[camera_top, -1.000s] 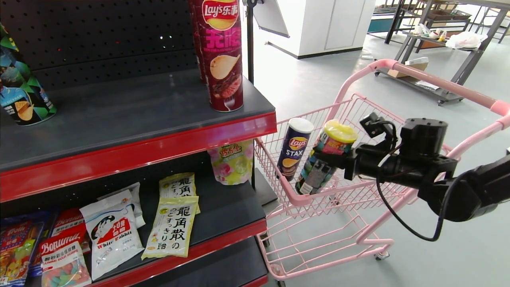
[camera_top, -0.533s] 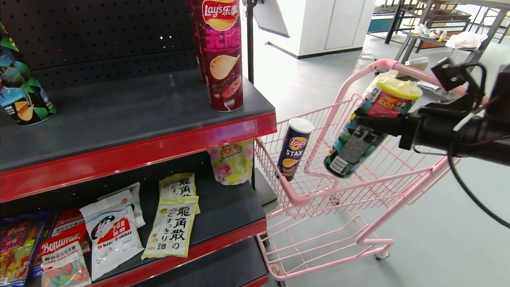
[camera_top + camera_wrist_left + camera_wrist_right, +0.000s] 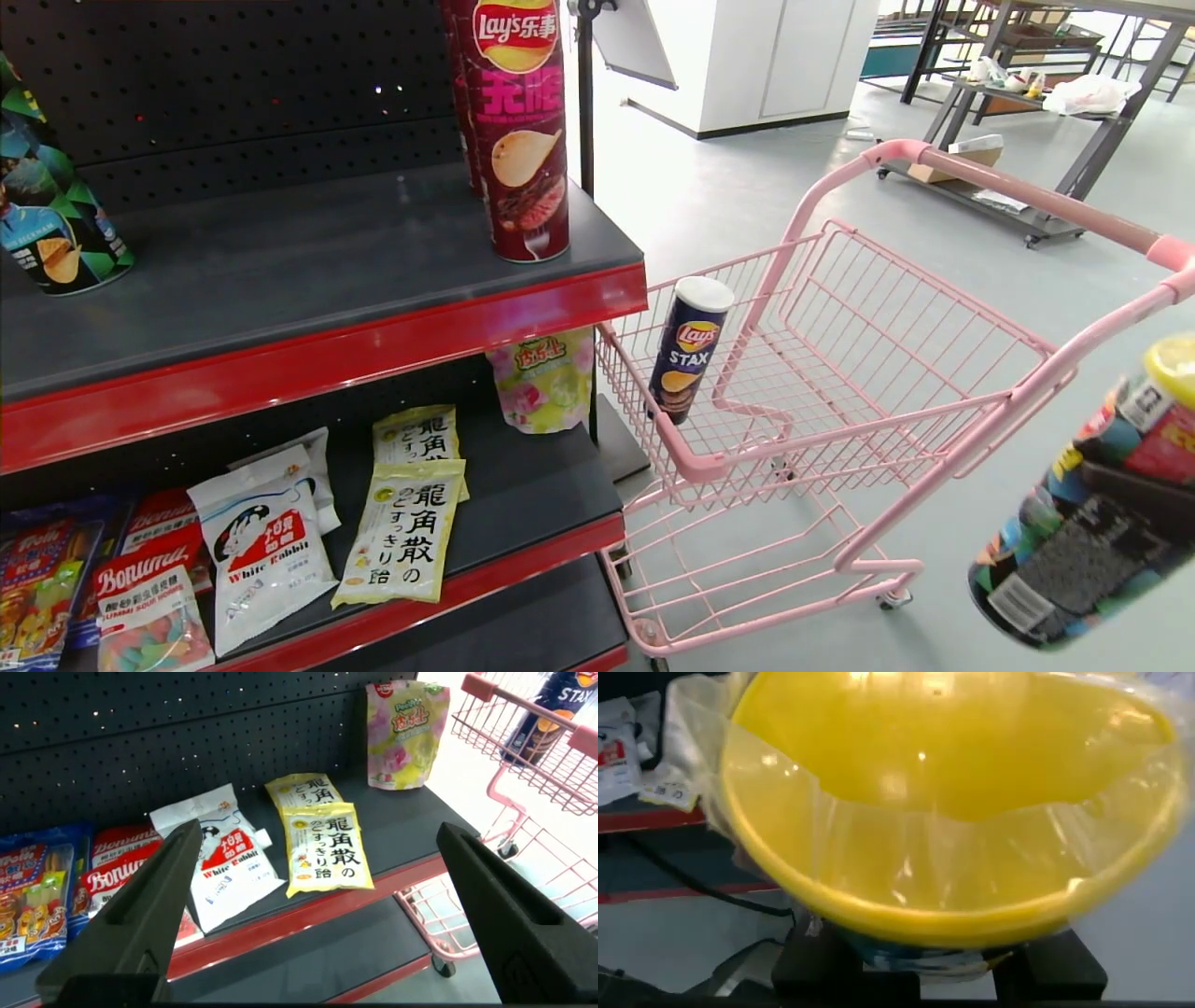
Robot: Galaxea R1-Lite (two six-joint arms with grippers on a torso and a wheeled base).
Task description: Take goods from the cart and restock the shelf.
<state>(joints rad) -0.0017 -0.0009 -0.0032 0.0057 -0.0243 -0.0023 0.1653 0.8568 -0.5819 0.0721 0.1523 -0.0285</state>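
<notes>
The yellow-lidded can is gripped, tilted, by the right jaws, clear of the cart, presumably for shelving. The left jaws are spread wide and empty.

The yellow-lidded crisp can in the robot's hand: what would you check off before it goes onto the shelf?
1. Grip: right gripper shut on the multicoloured cylindrical can with yellow plastic lid - ok.
2. Clear of the pink wire cart: the can hangs outside the basket - ok.
3. Can upright for standing: it is tilted - not ok.
4. Room on the dark top shelf: bare stretch between the tall maroon can and the dark patterned can - ok.
5. Spare arm: left gripper open, empty, facing the lower shelf - ok.
</notes>
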